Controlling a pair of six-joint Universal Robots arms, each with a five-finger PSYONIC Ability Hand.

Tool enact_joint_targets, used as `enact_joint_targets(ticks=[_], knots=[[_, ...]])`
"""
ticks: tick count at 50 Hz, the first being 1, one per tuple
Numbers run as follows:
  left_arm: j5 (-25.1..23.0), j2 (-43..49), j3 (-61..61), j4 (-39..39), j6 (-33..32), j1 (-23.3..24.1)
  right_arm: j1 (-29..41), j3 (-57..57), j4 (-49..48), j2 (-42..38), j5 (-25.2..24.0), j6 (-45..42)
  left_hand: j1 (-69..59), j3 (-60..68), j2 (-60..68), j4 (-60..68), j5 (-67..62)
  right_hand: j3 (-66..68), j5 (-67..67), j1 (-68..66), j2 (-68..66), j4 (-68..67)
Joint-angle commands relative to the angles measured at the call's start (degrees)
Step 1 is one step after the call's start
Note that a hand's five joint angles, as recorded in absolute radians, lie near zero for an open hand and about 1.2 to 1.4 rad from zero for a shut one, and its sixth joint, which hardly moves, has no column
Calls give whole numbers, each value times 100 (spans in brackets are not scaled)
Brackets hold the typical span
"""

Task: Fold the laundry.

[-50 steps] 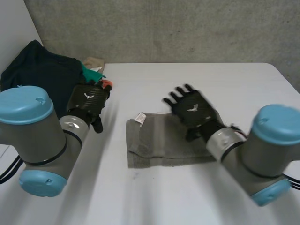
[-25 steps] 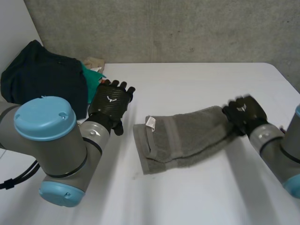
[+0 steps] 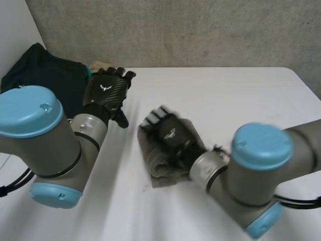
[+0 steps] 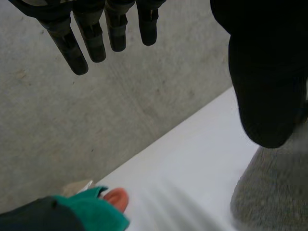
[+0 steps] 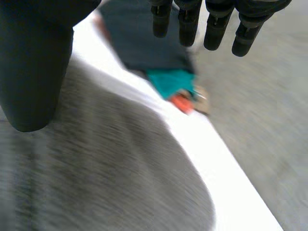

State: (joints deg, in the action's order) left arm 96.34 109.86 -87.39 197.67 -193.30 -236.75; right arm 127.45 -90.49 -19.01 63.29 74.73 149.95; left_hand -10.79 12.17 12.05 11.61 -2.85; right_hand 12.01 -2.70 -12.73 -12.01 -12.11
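Grey towel (image 3: 159,170) sits bunched up on the table (image 3: 241,95), right under the right hand (image 3: 170,133). That hand's fingers are straight, not gripping anything. Left hand (image 3: 105,93) is up beside the dark clothes pile (image 3: 45,75), fingers straight and empty too.

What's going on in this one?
A two-armed robot is working on a grey towel in the middle of the white table. The towel looks doubled over into a compact bundle, and the right hand is spread over it with straight fingers, not gripping it. The left hand is open and holds nothing, raised beside a pile of dark clothes at the table's far left corner.
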Motion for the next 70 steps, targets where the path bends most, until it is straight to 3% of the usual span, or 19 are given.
enact_joint_targets(ticks=[1,7,13,19,24,31,35,39,44,50,55,68,69,70], knots=[[-19,622,704,-35,372,698,-897,31,651,561,279,1931,57,-195,-183,-140,264,-201,270,273,201,211],[25,1361,1119,-597,487,999,-1214,435,1504,343,164,2495,-94,-45,-33,11,113,-201,270,273,201,211],[331,1906,1216,-1493,513,1008,-1214,1077,1944,-607,-2,2434,-162,23,35,79,45,-201,270,273,201,211],[719,2004,1093,-1749,522,990,-1240,1499,2383,-1292,-38,1961,-145,7,18,62,62,-201,270,273,201,211],[711,2022,1057,-1820,425,938,-1275,1473,2490,-1267,173,1336,-178,40,52,95,28,-201,270,273,201,211],[693,1557,1040,-1820,390,841,-1284,965,2114,-750,472,1221,23,-162,-150,-106,230,-201,270,273,201,211],[413,1073,1119,-1688,390,701,-1302,333,1473,-101,586,1256,23,-162,-150,-106,230,-201,270,273,201,211],[-342,678,1242,-1565,390,542,-1337,-134,1233,262,665,1457,23,-162,-150,-106,230,-201,270,273,201,211],[-1834,387,1522,-1600,399,331,-1337,-539,1321,271,578,1923,-94,-44,-32,11,113,-201,270,273,201,211],[-3103,396,1725,-1697,443,243,-1337,-794,1224,254,306,2284,-128,-10,2,45,79,-201,270,273,201,211],[-3350,475,1734,-1758,443,243,-1302,-768,935,61,-108,2539,-145,7,18,62,62,-93,162,165,93,103],[-3350,589,1699,-1776,443,366,-1223,-285,591,-800,-64,2557,-145,7,18,62,62,748,-679,-676,-748,-739],[-3350,589,1690,-1776,451,366,-1214,-259,583,-845,-56,2548,-145,7,18,62,62,1049,-980,-977,-1049,-1039],[-3350,589,1673,-1759,452,366,-1197,-206,548,-888,5,2540,-145,7,18,62,62,3417,-3348,-3345,-3417,-3407]])
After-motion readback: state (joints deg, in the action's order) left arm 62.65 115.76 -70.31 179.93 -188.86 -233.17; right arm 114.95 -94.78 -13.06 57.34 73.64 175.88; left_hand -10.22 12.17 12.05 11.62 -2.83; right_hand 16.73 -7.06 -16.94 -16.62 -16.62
